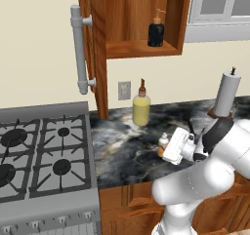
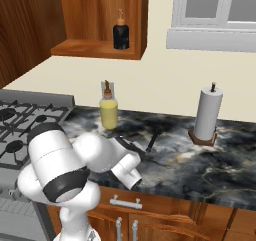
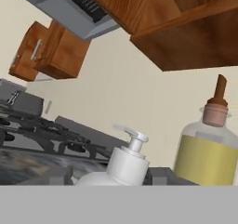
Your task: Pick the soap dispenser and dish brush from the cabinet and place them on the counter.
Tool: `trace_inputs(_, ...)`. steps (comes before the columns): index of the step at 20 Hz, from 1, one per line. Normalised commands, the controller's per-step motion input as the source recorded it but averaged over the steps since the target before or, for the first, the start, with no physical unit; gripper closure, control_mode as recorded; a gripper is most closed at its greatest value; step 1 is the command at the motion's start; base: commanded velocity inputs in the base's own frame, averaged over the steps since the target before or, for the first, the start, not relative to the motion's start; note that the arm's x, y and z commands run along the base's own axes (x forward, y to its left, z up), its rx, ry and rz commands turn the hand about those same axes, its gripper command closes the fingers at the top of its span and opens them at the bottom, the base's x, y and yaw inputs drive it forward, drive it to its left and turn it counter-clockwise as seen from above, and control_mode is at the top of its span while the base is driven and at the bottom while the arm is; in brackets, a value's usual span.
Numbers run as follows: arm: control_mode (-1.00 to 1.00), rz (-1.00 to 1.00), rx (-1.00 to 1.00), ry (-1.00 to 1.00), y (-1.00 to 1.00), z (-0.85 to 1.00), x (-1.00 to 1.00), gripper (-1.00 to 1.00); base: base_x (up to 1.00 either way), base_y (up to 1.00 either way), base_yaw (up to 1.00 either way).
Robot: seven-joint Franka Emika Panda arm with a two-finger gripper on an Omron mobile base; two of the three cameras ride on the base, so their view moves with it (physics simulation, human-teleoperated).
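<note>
- cabinet [image 1: 97, 48]: door open, far left above the counter; a dark pump bottle [image 1: 156, 30] stands on its shelf, so I judge one fetch may be left.
- counter [image 1: 122, 156]: yellow bottle [image 1: 141, 109] stands far left, by the wall.
- soap dispenser [image 3: 126, 165]: white pump bottle, low over the near counter, right at my jaws.
- jaws: can't tell if gripping it or just released.
- slim dark thing [image 2: 153, 140] on the counter: maybe the dish brush, unclear.
</note>
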Motion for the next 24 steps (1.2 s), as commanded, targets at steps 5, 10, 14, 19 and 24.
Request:
trace_inputs(5, -1.00, 0.04, 0.04, 0.00, -0.04, -0.22, -0.02, 1.00, 0.00, 0.00, 0.00)
trace_inputs(10, -1.00, 0.03, 0.01, 0.00, 0.00, -0.20, -0.10, -1.00, 0.00, 0.00, 0.00)
trace_inputs(14, -1.00, 0.00, 0.00, 0.00, -0.12, 0.00, -0.38, -1.00, 0.00, 0.00, 0.00)
trace_inputs(19, -1.00, 0.00, 0.00, -0.01, -0.24, 0.00, -0.42, -1.00, 0.00, 0.00, 0.00)
trace_inputs(24, -1.00, 0.04, 0.00, -0.02, 0.02, 0.13, -0.16, -1.00, 0.00, 0.00, 0.00)
